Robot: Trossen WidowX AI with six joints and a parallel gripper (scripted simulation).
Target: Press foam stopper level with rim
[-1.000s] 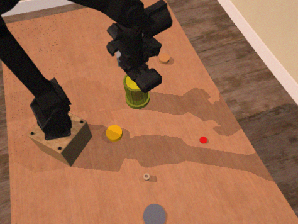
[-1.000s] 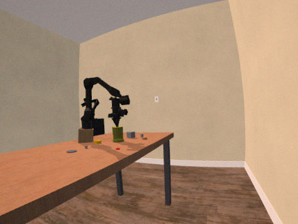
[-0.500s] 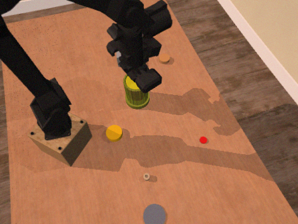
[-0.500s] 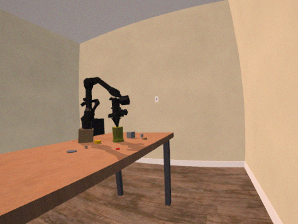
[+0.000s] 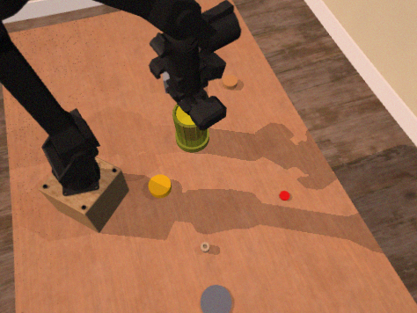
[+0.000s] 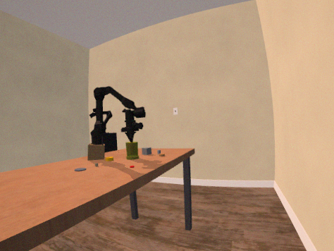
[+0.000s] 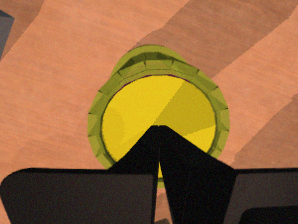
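On the worktop (image 5: 273, 272), near its middle, the green jar (image 5: 191, 136) stands upright with the yellow foam stopper (image 7: 145, 107) inside its rim. Directly above it the pincer (image 7: 159, 131) is fully closed and grips nothing, its tip over the stopper; whether they touch is not visible.

stopper (image 7: 150, 107): near edge behind pincer (image 7: 159, 131) | contact unclear

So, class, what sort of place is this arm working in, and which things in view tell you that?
Probably a bare test room, not a home or factory: plain beige walls, a wood-plank floor, and one long wooden table carrying only the arm's block base, a green jar and a few small pieces.
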